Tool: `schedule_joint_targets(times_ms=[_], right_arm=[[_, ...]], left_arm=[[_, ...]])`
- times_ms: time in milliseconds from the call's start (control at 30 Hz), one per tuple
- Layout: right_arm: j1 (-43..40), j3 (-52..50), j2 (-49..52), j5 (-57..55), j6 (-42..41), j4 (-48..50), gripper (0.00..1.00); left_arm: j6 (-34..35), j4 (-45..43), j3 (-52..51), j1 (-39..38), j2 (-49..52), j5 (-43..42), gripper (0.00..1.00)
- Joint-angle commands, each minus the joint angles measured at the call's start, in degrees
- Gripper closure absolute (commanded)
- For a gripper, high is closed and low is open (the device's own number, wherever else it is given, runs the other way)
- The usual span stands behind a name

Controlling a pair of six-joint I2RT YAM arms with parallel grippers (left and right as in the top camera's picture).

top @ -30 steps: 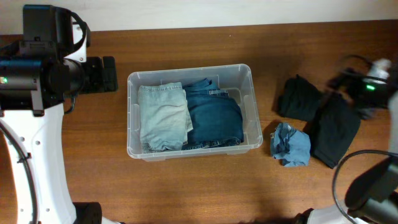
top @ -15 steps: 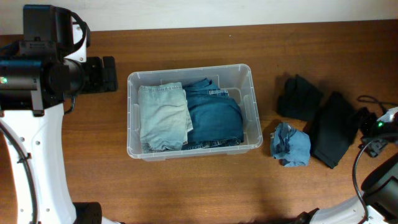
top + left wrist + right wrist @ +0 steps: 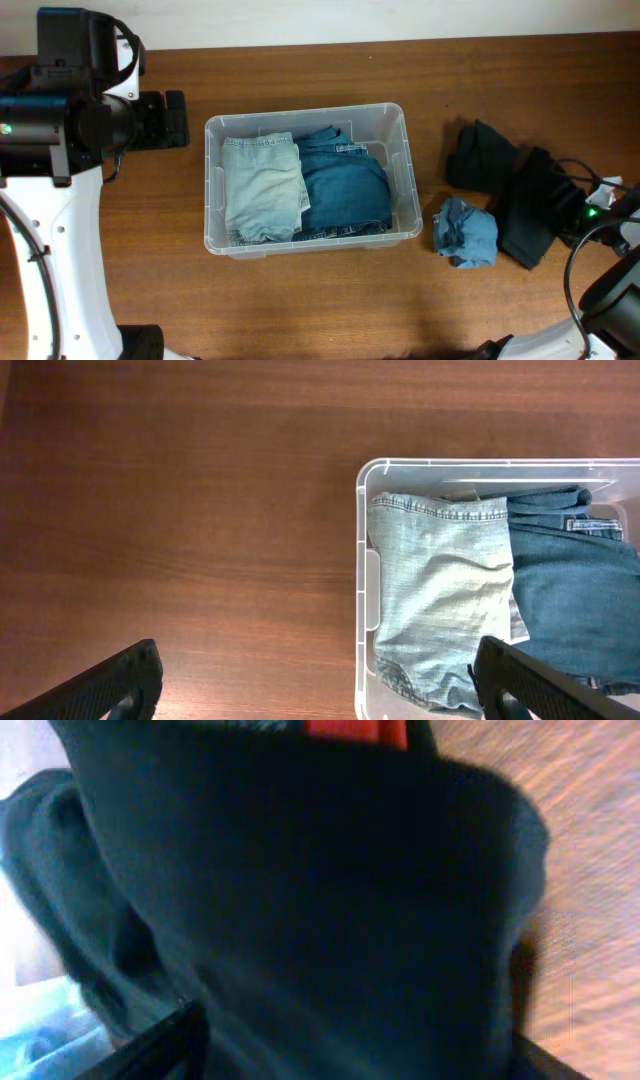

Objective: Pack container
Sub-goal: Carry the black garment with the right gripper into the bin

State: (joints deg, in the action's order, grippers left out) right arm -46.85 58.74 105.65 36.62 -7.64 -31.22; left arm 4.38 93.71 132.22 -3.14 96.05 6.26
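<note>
The clear plastic container (image 3: 213,180) stands mid-table and holds a folded light denim piece (image 3: 262,185) on the left and dark blue jeans (image 3: 345,185) on the right. My left gripper (image 3: 160,120) is open and empty, hovering left of the container; its wrist view shows the container rim (image 3: 362,560) and the light denim (image 3: 440,590) between the wide-spread fingertips (image 3: 115,685). My right gripper (image 3: 565,208) is open at the right edge of a black garment (image 3: 535,205). That garment (image 3: 320,900) fills the right wrist view, between the fingertips (image 3: 165,1040).
A second black garment (image 3: 480,155) lies right of the container. A crumpled light blue cloth (image 3: 467,232) lies near the container's front right corner. Bare wooden table (image 3: 150,250) surrounds the container.
My right arm has swung from the back right, above the black garments, down to the right edge of the nearer black garment. The left arm and the clothes have not moved.
</note>
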Motion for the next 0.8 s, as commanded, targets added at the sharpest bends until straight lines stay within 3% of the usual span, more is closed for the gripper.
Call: schedule_joint_targets(times_ms=[0,133,233,433,633,767], right_arm=[[0.2,-1.4,1.7,4.9,-0.4,0.0,0.5],[0.2,-1.4,1.1,5.0,-1.6,-0.1,0.68],[0.2,-1.4,-1.6,5.2,-3.7,-0.9,0.74],[0.8,-0.7,-18.1,12.0,-6.5,-0.9,0.94],[7.5,1.5,-34.7,14.6,-9.9,0.3,0.96],[18.9,1.6,-39.9,17.9,-11.3,4.0,0.96]], left_arm=[[0.8,0.0,0.2,0.3,-0.2,0.2,0.0],[0.8,0.0,0.2,0.3,-0.2,0.2,0.01],[0.8,0.0,0.2,0.3,-0.2,0.2,0.01],[0.8,0.0,0.2,0.3,-0.2,0.2,0.0],[0.8,0.0,0.2,0.3,-0.2,0.2,0.01],[0.8,0.0,0.2,0.3,-0.2,0.2,0.01]])
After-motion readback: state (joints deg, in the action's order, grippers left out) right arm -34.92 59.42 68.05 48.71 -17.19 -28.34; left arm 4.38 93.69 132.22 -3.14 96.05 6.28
